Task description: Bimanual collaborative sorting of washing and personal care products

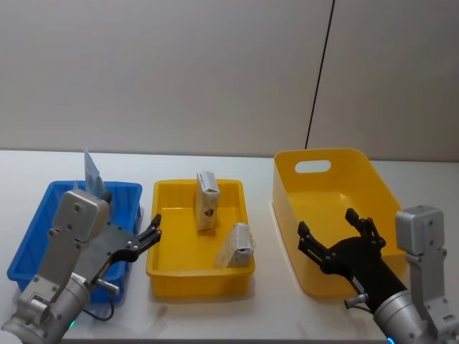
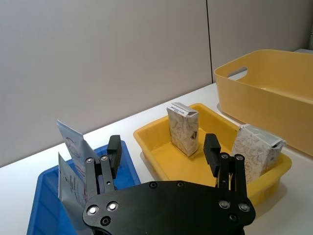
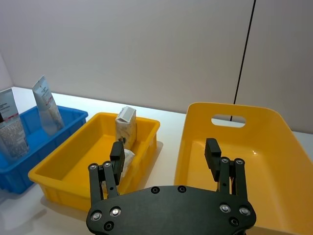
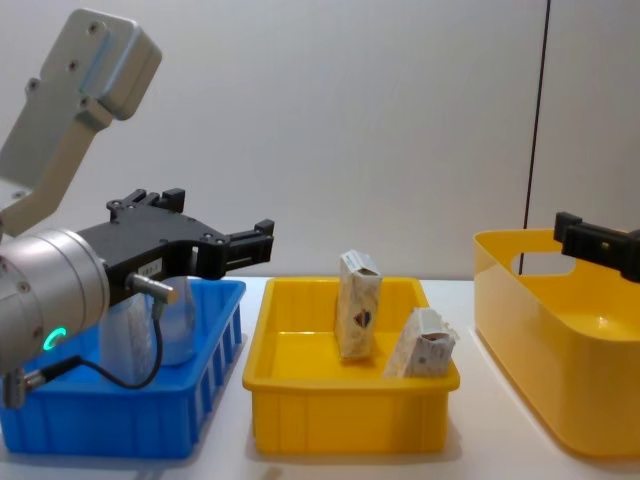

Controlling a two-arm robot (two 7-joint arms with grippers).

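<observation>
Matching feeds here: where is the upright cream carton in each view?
Head view: the upright cream carton stands in the back half of the middle yellow tray.
Left wrist view: the carton stands at the tray's wall-side end.
Right wrist view: the carton stands at the same wall-side end.
Chest view: mid-tray, left of the leaning carton.
Shared landmark: the yellow tray.

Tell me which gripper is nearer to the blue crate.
Left. The left gripper hangs just above the blue crate's right edge; the right gripper is far off, above the big yellow tub, beyond the middle tray.
</observation>
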